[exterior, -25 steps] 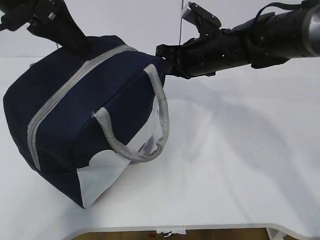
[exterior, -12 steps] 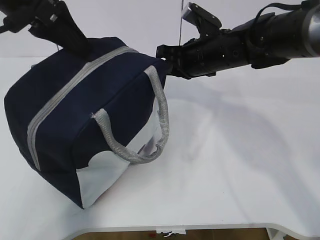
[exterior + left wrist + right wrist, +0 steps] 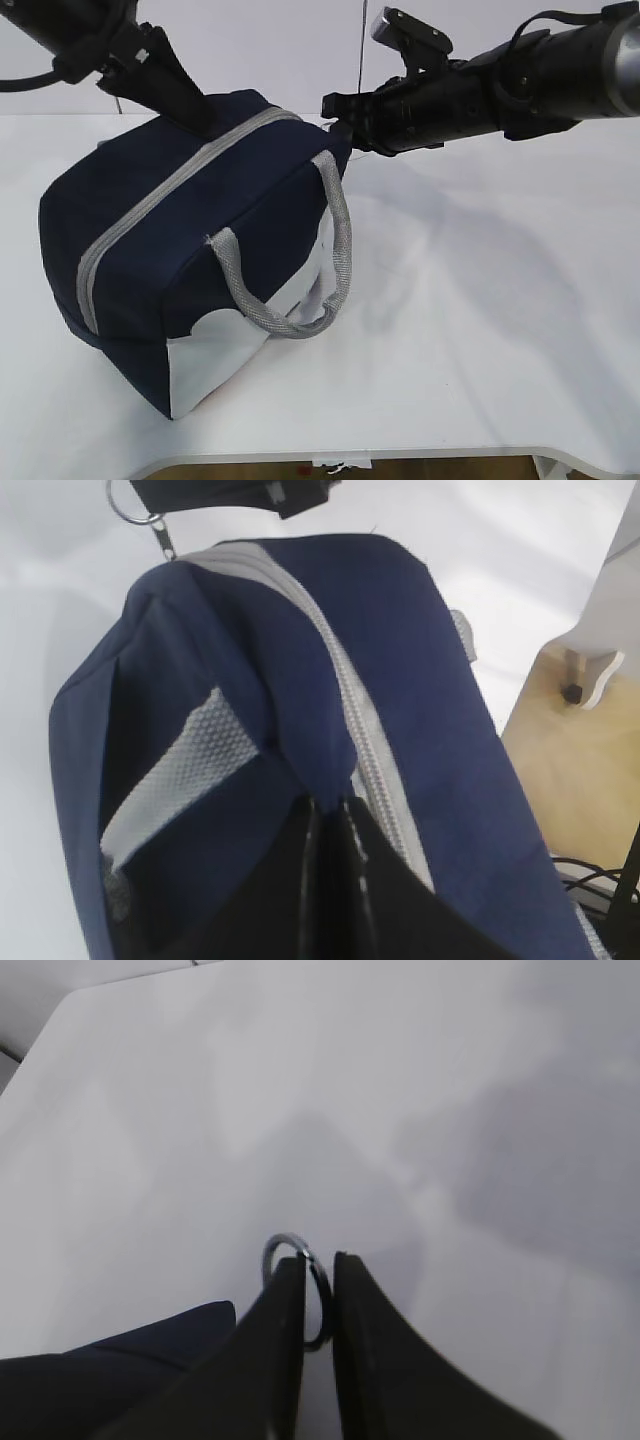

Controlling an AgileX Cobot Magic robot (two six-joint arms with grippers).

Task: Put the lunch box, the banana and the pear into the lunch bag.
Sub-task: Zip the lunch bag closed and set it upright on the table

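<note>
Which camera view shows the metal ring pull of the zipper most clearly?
The right wrist view: the ring pull stands between the right gripper's slightly parted jaws. The left wrist view shows it small at the top edge. The exterior view hides it.

No readable text, label or number shows anywhere.

Bag [image 3: 180,250]: dark navy, white lower panel. Zip [image 3: 170,190] grey. Handles [image 3: 335,240] grey, woven mesh look. Ring pull [image 3: 295,1295] silver metal. Table [image 3: 480,300] white. Arms [image 3: 500,85] black, upper frame.
</note>
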